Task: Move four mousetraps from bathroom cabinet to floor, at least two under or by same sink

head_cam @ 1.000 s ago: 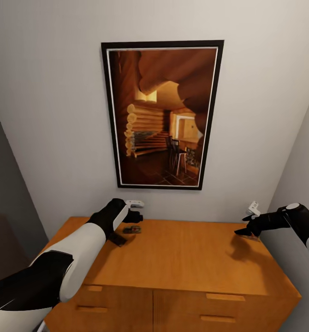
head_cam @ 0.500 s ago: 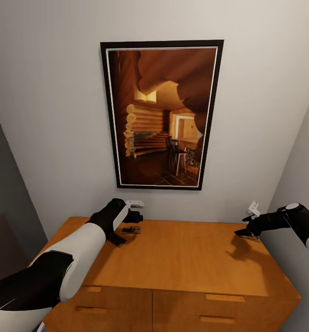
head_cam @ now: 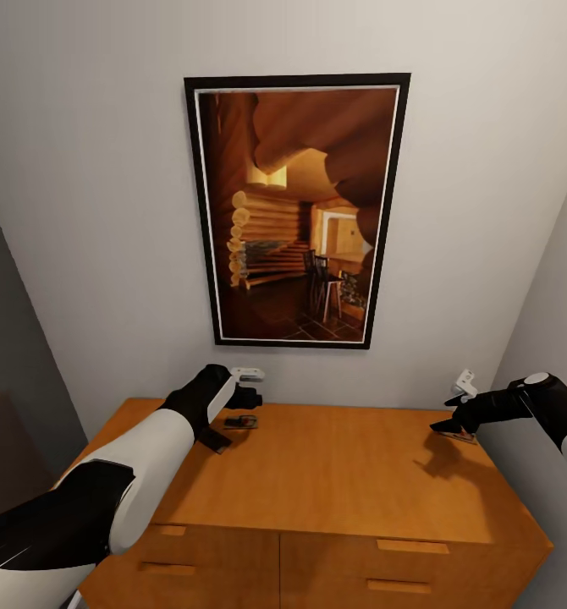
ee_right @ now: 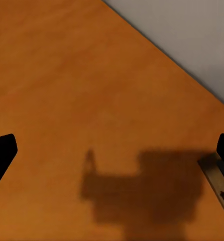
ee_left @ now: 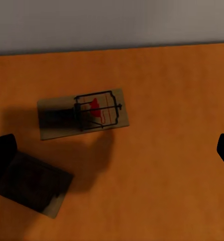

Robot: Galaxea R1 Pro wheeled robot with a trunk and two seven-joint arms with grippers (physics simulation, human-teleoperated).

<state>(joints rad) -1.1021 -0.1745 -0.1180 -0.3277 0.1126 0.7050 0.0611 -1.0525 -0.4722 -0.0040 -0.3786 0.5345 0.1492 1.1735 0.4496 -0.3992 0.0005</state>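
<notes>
Grey wall is seen behind the cabinet, with a large black-framed picture of a log-cabin interior hung above the cabinet's back edge. The cabinet, orange-brown wood with a smooth flat top, is faced with drawers carrying matching bar handles. The left arm is reached over the cabinet's left rear corner, and the left gripper is held just above the top there; in the left wrist view its dark fingertips are set wide apart, with nothing between them. The right gripper is held over the cabinet's right rear corner near the wall; in the right wrist view its fingertips are likewise spread wide, and a shadow is cast on the wood below. One mousetrap, tan with dark wire and a red patch, is laid flat on the cabinet top near the back edge, also seen under the left gripper. A second mousetrap, in shadow, is lying just beside it. Another mousetrap is partly seen at the cabinet's right rear, by the right fingertip.
</notes>
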